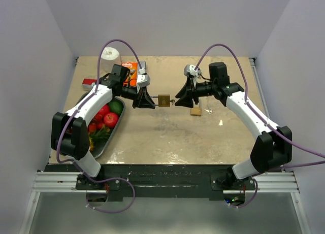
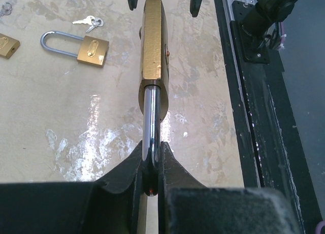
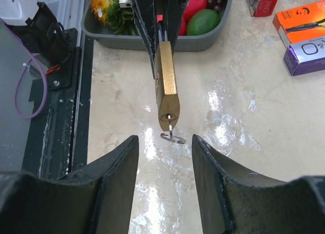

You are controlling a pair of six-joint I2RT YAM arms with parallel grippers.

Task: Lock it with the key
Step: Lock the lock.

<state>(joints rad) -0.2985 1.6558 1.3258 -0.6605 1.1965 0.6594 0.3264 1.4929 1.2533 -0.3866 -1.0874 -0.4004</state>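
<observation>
My left gripper (image 1: 152, 103) is shut on the chrome shackle (image 2: 151, 127) of a brass padlock (image 1: 163, 100) and holds it above the table's middle. The padlock body (image 2: 152, 43) points away from the left wrist. In the right wrist view the padlock (image 3: 166, 87) faces me with a key (image 3: 170, 130) in its keyhole and a ring hanging from it. My right gripper (image 1: 179, 100) is open, its fingers (image 3: 114, 165) on either side just short of the key, touching nothing.
A second brass padlock (image 2: 76, 47) and loose keys (image 2: 89, 23) lie on the table; in the top view that padlock (image 1: 196, 111) lies under the right arm. A grey tray (image 1: 101, 147) of fruit stands left. Small boxes (image 3: 303, 38) sit at the back.
</observation>
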